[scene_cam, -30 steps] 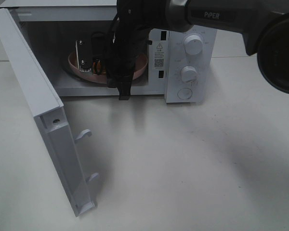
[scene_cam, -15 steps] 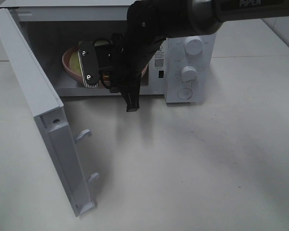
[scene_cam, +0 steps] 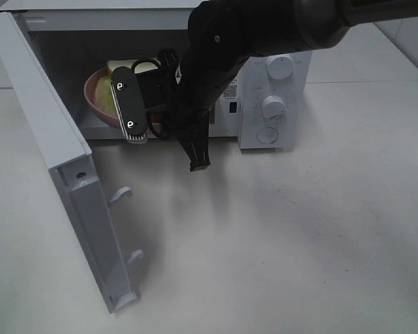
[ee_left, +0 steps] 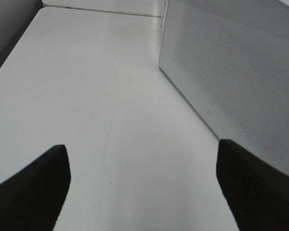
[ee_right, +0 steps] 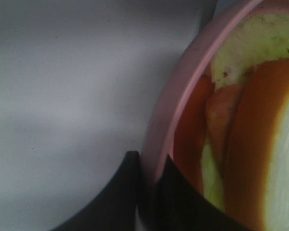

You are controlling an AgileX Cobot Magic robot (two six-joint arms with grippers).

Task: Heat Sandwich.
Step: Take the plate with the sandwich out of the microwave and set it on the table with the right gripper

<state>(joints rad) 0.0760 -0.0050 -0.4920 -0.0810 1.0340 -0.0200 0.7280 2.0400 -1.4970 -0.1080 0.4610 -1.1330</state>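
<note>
You've got a white microwave [scene_cam: 272, 76] at the back of the bench [scene_cam: 299, 236]. Its door [scene_cam: 49, 139] is swung wide to the left, with two latch hooks [scene_cam: 120, 195] on the free edge. Control panel on the right: two knobs [scene_cam: 280, 67] stacked, round button [scene_cam: 267, 135] under them. Pink plate [scene_cam: 92, 94] is in the cavity's left side, near the opening. Left wrist view: bare bench, with a white perforated panel [ee_left: 241, 82] standing on it.

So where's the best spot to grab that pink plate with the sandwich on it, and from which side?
Grip the pink plate by its thin raised rim, coming in through the open front of the microwave, one finger on each face. The sandwich covers the middle, and the oven walls close off the other sides. The right gripper pinches the rim that way.
</note>
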